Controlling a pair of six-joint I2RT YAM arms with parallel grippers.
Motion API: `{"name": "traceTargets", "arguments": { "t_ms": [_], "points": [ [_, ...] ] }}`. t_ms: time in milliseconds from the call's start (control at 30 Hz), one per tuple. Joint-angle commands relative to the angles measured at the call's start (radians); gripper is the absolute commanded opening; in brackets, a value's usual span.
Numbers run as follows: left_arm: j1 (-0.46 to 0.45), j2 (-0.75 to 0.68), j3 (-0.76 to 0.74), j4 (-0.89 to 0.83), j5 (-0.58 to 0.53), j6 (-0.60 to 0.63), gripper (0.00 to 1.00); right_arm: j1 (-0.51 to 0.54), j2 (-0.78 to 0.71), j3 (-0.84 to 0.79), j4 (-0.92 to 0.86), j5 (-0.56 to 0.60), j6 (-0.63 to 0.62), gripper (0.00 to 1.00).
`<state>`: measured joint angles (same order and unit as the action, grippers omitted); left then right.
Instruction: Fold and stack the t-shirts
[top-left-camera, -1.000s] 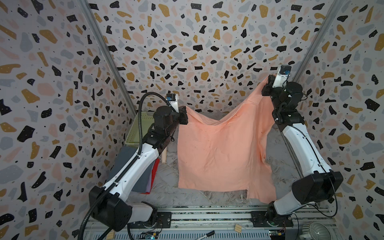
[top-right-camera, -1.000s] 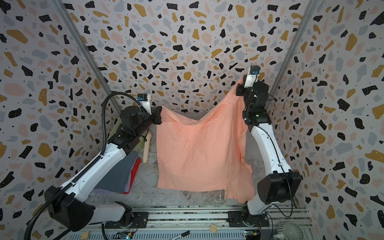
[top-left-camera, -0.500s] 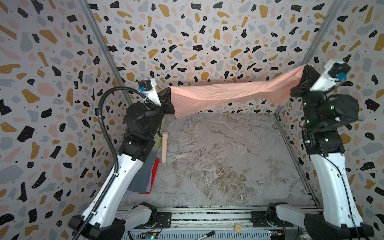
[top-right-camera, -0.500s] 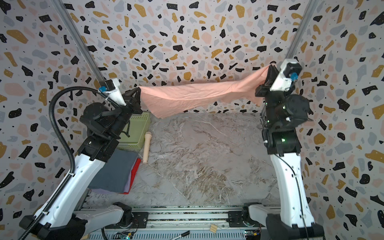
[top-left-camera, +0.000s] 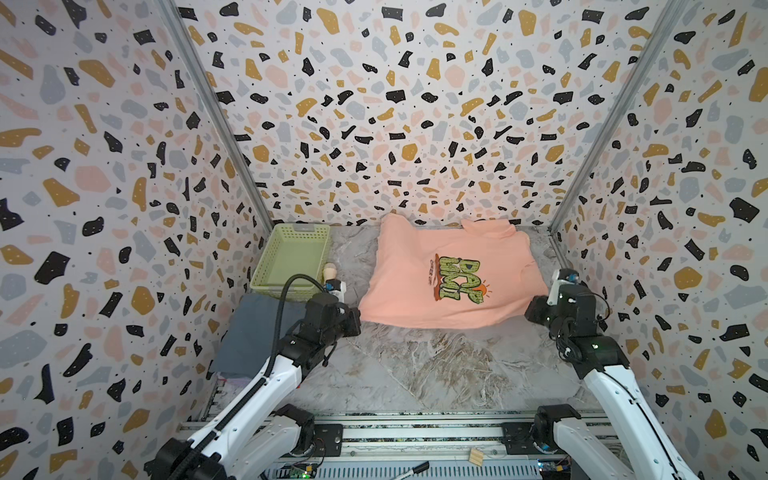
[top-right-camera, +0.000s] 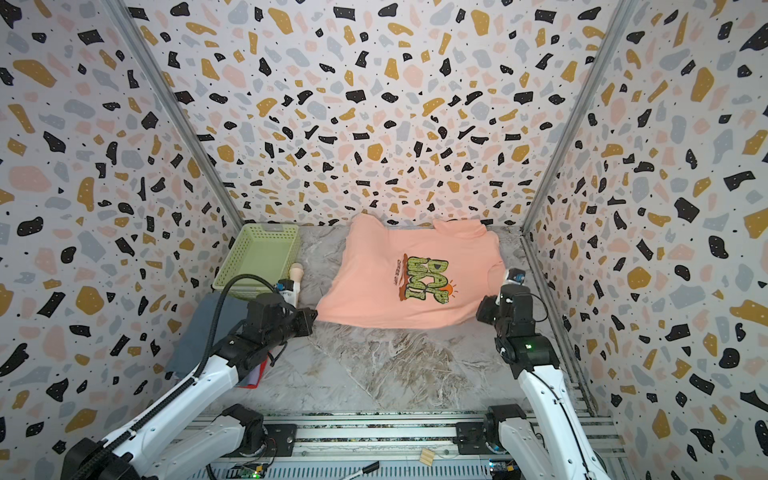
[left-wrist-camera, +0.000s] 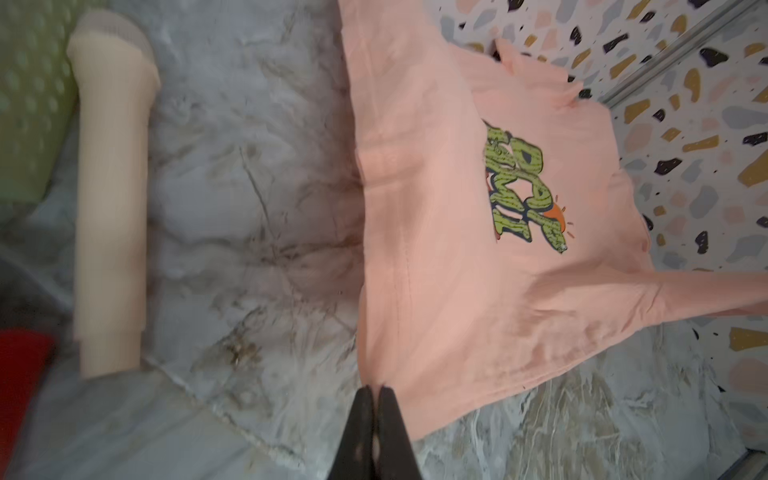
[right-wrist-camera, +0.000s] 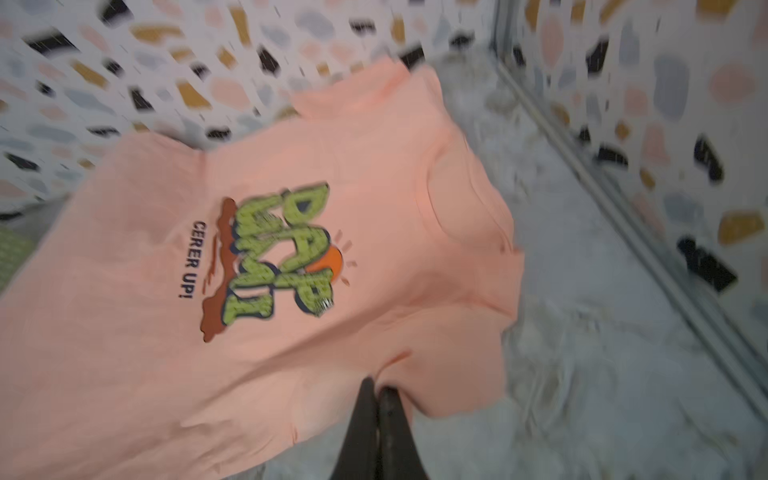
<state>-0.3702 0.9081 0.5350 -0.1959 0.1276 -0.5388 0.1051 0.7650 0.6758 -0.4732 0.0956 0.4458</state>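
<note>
**Peach shirt spread print-up, pinched at both near corners**

The salmon-peach t-shirt (top-left-camera: 415, 286) is laid print-side up on the marble table (top-left-camera: 415, 370). It is spread out ahead of both grippers and reaches to the back wall. Its near edge is strung from one tool to the other.

The left gripper (left-wrist-camera: 376, 390) is seen in its wrist view with the jaws pressed together on a corner of the cloth at the hem end. From that pinch a taut fold is drawn across towards the other tool. The right gripper (right-wrist-camera: 376, 384) is shown, in a blurred wrist view, with its jaws likewise closed on the fabric's near edge at the collar end. The collar is seen just beyond it.

The green bubble-letter print (right-wrist-camera: 282, 257), with "CERER UP!" beside it, is found ahead of the right gripper, between it and the back wall.

On the side of the left gripper away from the shirt, a beige wooden stick (left-wrist-camera: 112, 208) is seen lying on the table, apart from the peach cloth. A pale green basket (top-left-camera: 291, 257) is set just beyond the stick.

Behind the left gripper, partly under its arm, a folded slate-grey t-shirt (top-left-camera: 253, 336) is stacked, and a red t-shirt (left-wrist-camera: 20, 374) is glimpsed at its edge
</note>
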Motion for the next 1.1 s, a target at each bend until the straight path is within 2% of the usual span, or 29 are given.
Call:
{"name": "traceTargets", "arguments": {
  "t_ms": [0,67,167,367,633,767,900,933,1000,1033,1067],
  "points": [
    [-0.003,-0.024,-0.066,0.015,0.050,-0.076,0.00,0.030,-0.015,-0.038,-0.113,-0.013,0.141,0.00],
    [-0.003,-0.009,-0.114,0.036,0.053,-0.095,0.00,0.074,0.028,-0.038,-0.108,0.005,0.170,0.00],
    [-0.004,0.031,-0.145,0.029,0.056,-0.101,0.00,0.078,0.094,-0.040,-0.132,-0.018,0.191,0.00],
    [-0.004,0.037,-0.149,-0.036,0.001,-0.105,0.00,0.079,0.068,-0.070,-0.133,-0.024,0.223,0.00],
    [-0.004,0.053,-0.090,-0.119,-0.141,-0.098,0.00,0.075,0.072,-0.013,-0.185,0.033,0.209,0.00],
    [-0.004,0.023,-0.053,-0.196,-0.248,-0.122,0.00,0.072,0.062,0.028,-0.244,0.017,0.210,0.00],
    [-0.004,-0.023,-0.051,-0.237,-0.271,-0.160,0.00,0.070,0.028,0.063,-0.341,-0.040,0.258,0.00],
    [-0.004,-0.028,-0.048,-0.245,-0.269,-0.162,0.00,0.070,0.012,0.066,-0.361,-0.060,0.279,0.05],
    [-0.004,-0.036,-0.033,-0.270,-0.276,-0.166,0.17,0.071,-0.021,0.091,-0.410,-0.086,0.320,0.49],
    [-0.005,-0.038,-0.026,-0.278,-0.279,-0.166,0.25,0.070,-0.033,0.119,-0.448,-0.063,0.340,0.58],
    [-0.004,-0.043,-0.016,-0.284,-0.292,-0.166,0.32,0.071,-0.047,0.153,-0.483,-0.030,0.354,0.60]
  ]
}}
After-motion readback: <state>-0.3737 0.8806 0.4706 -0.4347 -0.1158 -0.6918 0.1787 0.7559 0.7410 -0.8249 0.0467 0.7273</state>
